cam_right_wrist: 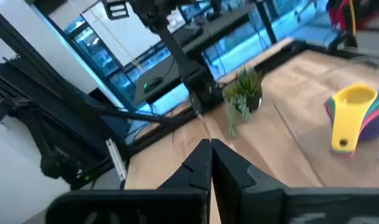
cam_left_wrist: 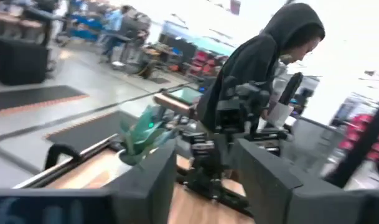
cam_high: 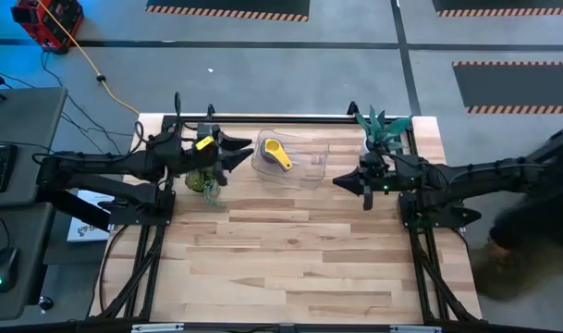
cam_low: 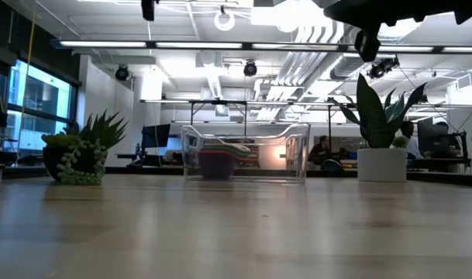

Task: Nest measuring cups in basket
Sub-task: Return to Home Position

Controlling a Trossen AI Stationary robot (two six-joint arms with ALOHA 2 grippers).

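A light wooden plank table [cam_high: 290, 268] fills the scene from above. Two dark robot arms lie across its far half and reach inward: the left arm [cam_high: 96, 166] from the left edge and the right arm [cam_high: 484, 174] from the right edge. In the low view, only dark scraps of them show, cut off by the top edge.

A person in a dark hooded top [cam_left_wrist: 251, 62] stands beyond the table's right side, partly hidden behind the right arm. A clear plastic basket [cam_high: 304, 159] with rounded corners sits at the far centre, between the two grippers. A spiky-leaved plant in a white pot [cam_low: 381, 164] stands at the far right. A low succulent in a dark pot [cam_low: 77, 159] sits left of the basket.

The left gripper [cam_high: 242, 154] hovers just left of the basket, its fingers [cam_left_wrist: 149, 183] apart and empty. The right gripper [cam_high: 339, 181] hangs to the basket's right, its fingers [cam_right_wrist: 201, 168] pressed together on nothing.

The measuring cups [cam_low: 216, 160] sit nested in one stack in the basket's left part. The yellow measuring cup [cam_high: 277, 154] is on top, with its handle pointing near-right. The cups beneath it show as thin coloured rims and the broad side of the purple cup at the bottom, too few to count.
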